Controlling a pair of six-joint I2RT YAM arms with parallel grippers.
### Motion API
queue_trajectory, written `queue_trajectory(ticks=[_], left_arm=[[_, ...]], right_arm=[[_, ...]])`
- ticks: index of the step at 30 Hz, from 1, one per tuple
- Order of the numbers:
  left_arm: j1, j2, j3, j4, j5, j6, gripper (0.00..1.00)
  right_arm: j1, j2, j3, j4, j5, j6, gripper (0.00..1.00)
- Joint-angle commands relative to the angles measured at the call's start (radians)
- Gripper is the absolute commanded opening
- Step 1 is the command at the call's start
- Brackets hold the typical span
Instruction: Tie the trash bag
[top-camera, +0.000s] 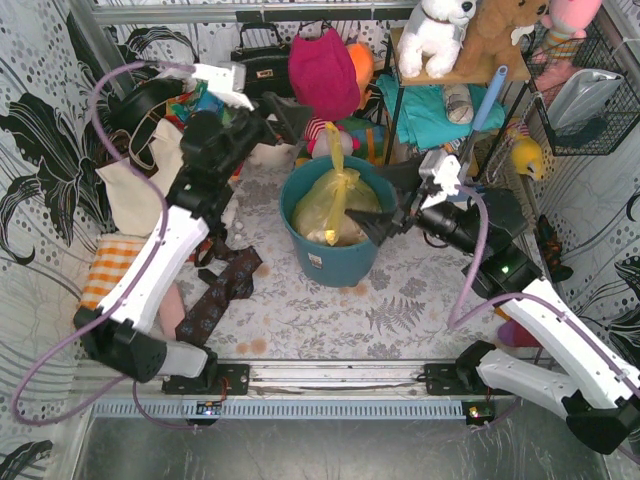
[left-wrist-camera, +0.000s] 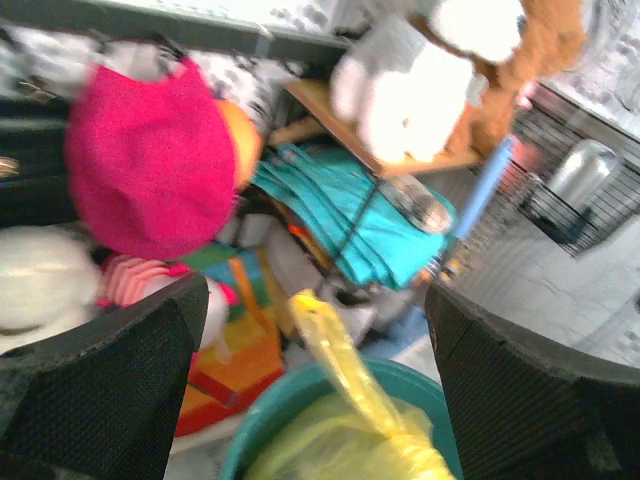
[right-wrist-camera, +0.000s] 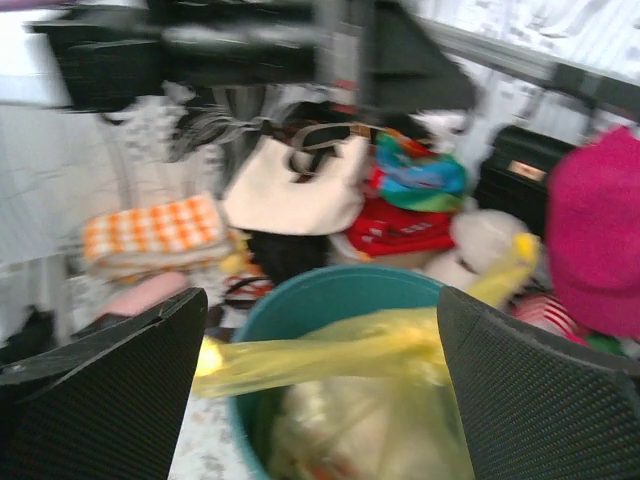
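The yellow trash bag (top-camera: 330, 205) sits inside the round teal bin (top-camera: 335, 262) at the table's middle. Its top is gathered at a knot, with one twisted yellow tail (top-camera: 335, 150) standing up behind. My left gripper (top-camera: 283, 115) is open and empty, up behind the bin's far left. In the left wrist view the tail (left-wrist-camera: 335, 345) rises between the jaws without touching them. My right gripper (top-camera: 378, 212) is open and empty at the bin's right rim. In the right wrist view a yellow strand (right-wrist-camera: 330, 350) stretches across the gap, bag body (right-wrist-camera: 380, 430) below.
A cream tote bag (top-camera: 135, 185) and orange checked cloth (top-camera: 108, 265) lie left. A patterned dark cloth (top-camera: 222, 290) lies by the left arm. A magenta cap (top-camera: 322, 70), black handbag (top-camera: 262, 65), shelf with soft toys (top-camera: 450, 40) and wire basket (top-camera: 590, 90) crowd the back.
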Motion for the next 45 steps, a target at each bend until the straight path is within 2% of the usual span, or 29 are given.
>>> queue_trajectory(ticks=[1, 6, 9, 13, 18, 24, 30, 33, 35, 38, 40, 43, 45], left_arm=[[0.007, -0.139, -0.159, 0.096, -0.305, 0.123, 0.98], [0.008, -0.253, -0.401, 0.184, -0.419, 0.156, 0.98], [0.007, -0.289, -0.519, 0.193, -0.526, 0.148, 0.98], [0.008, -0.338, -0.708, 0.247, -0.722, 0.127, 0.98], [0.008, -0.357, -0.951, 0.448, -0.945, 0.148, 0.98], [0.008, -0.216, -1.144, 0.672, -1.061, 0.183, 0.98], [0.011, -0.031, -1.170, 0.874, -1.022, 0.322, 0.98], [0.025, 0.034, -1.216, 1.067, -0.946, 0.404, 0.98], [0.044, 0.024, -1.213, 1.028, -0.915, 0.374, 0.98], [0.115, -0.010, -1.274, 1.083, -0.791, 0.325, 0.98], [0.191, -0.033, -1.326, 1.134, -0.647, 0.285, 0.98], [0.235, 0.045, -1.370, 1.300, -0.512, 0.305, 0.98], [0.237, 0.024, -1.345, 1.199, -0.458, 0.307, 0.98]], right_arm=[[0.002, 0.054, 0.051, -0.085, 0.397, -0.078, 0.97], [-0.006, 0.117, 0.015, -0.091, 0.748, -0.199, 0.97], [-0.069, 0.135, -0.044, -0.077, 0.860, -0.227, 0.97], [-0.226, 0.109, -0.147, -0.062, 0.845, -0.164, 0.97], [-0.416, 0.115, -0.319, -0.004, 0.816, -0.089, 0.97], [-0.646, 0.185, -0.542, 0.203, 0.804, 0.015, 0.97], [-0.711, 0.359, -0.675, 0.503, 0.852, 0.029, 0.97], [-0.711, 0.420, -0.673, 0.539, 0.858, 0.002, 0.97], [-0.712, 0.437, -0.699, 0.583, 0.835, -0.008, 0.97], [-0.711, 0.437, -0.769, 0.700, 0.774, -0.013, 0.97], [-0.711, 0.425, -0.781, 0.703, 0.716, -0.002, 0.97], [-0.711, 0.438, -0.834, 0.848, 0.619, 0.021, 0.97], [-0.707, 0.476, -0.876, 0.978, 0.582, -0.017, 0.97]])
